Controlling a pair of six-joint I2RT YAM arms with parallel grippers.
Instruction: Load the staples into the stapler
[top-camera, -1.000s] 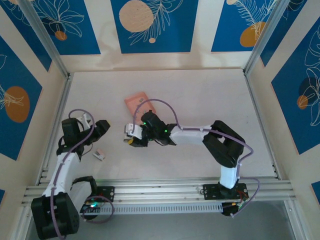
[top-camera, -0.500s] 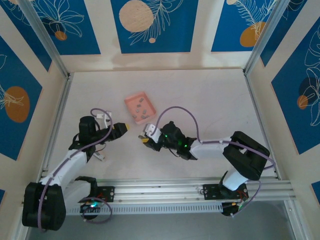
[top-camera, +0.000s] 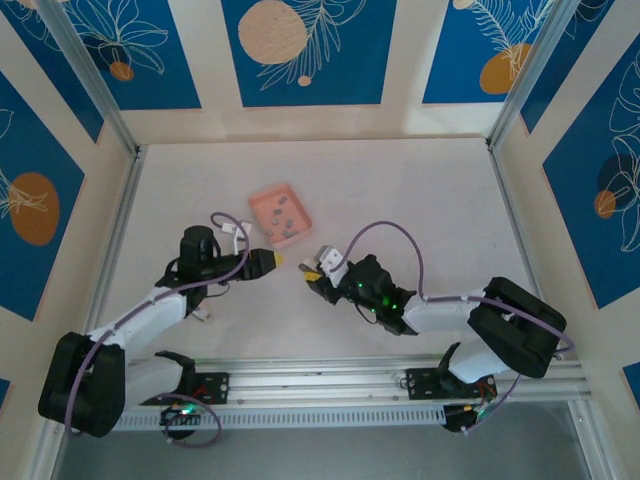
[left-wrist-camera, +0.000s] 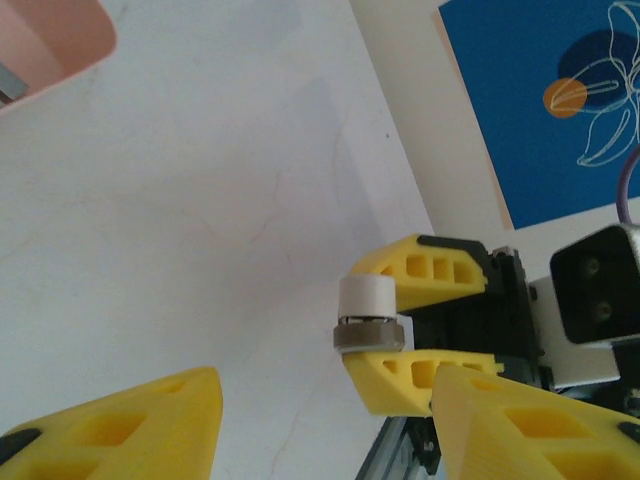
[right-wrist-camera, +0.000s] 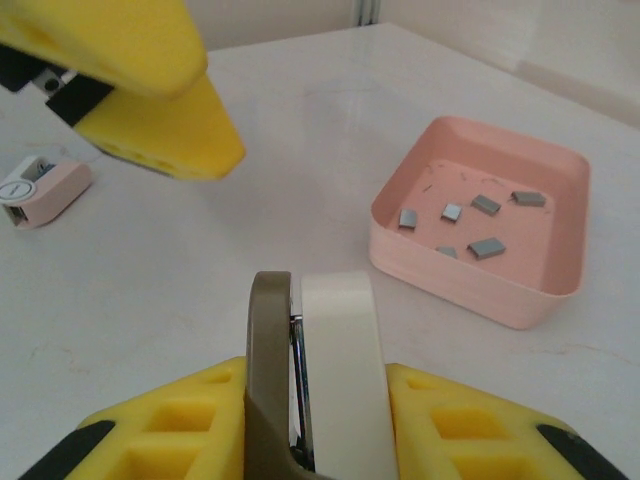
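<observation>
The stapler, one half white and one grey-brown with metal between, stands on edge in my right gripper, which is shut on it. In the top view that gripper sits near the table's centre with the stapler at its tip. The staples, several tiny grey bars, lie in the salmon-pink tray. My left gripper is open and holds nothing, its yellow fingers spread wide. It faces the stapler from the left, a short gap apart.
The pink tray lies just beyond both grippers. A small pink and white box rests on the table near the left arm. White tabletop stretches to the right and the back; walls close in on three sides.
My left arm has reached right toward the centre. My right arm has drawn back toward the right with the stapler.
</observation>
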